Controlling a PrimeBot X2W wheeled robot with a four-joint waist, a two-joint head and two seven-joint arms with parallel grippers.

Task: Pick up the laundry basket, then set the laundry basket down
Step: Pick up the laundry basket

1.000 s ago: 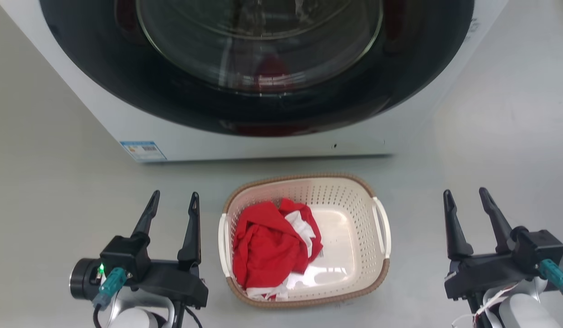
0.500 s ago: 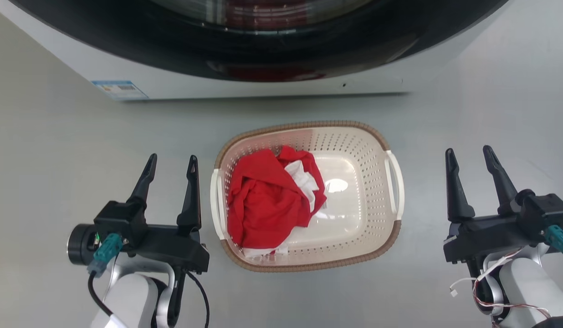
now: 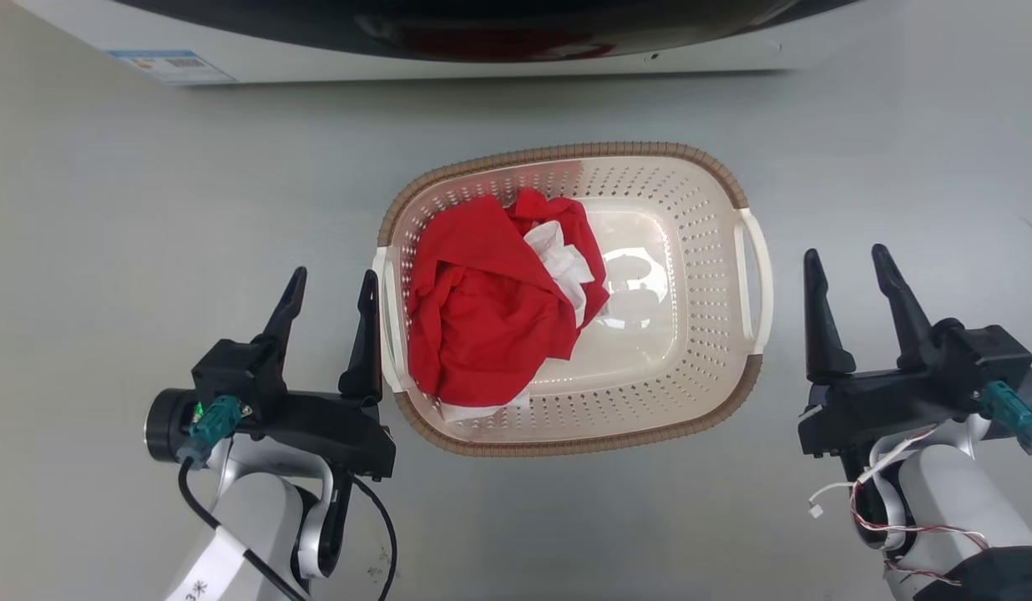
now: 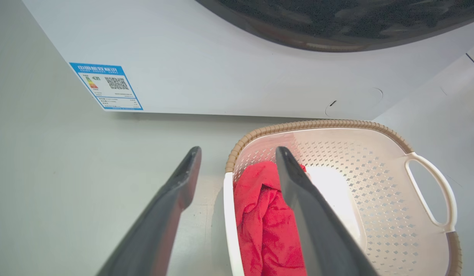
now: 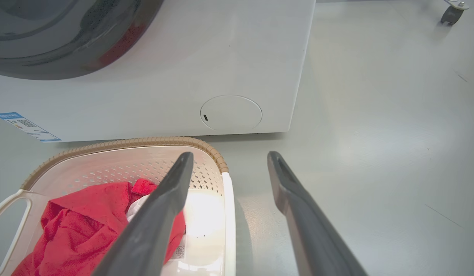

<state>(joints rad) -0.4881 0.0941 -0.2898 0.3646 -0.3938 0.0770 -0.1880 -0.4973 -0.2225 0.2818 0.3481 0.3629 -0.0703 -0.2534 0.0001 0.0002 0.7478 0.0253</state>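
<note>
The open left hand [image 3: 334, 275] and open right hand [image 3: 844, 252] are closing in at nine and three o'clock of the laundry basket [image 3: 566, 152], readying the pickup.

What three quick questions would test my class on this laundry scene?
1. True or false: the left pincer is shut on the cream-white perforated plastic laundry basket with the brown woven-look rim.
2. What lies in the basket? A) crumpled red cloth B) blue towel C) nothing
3. Fill in: the basket stands on the grey floor before a white ____.
Key: 1 false, it is open; 2 A; 3 washing machine.
</note>
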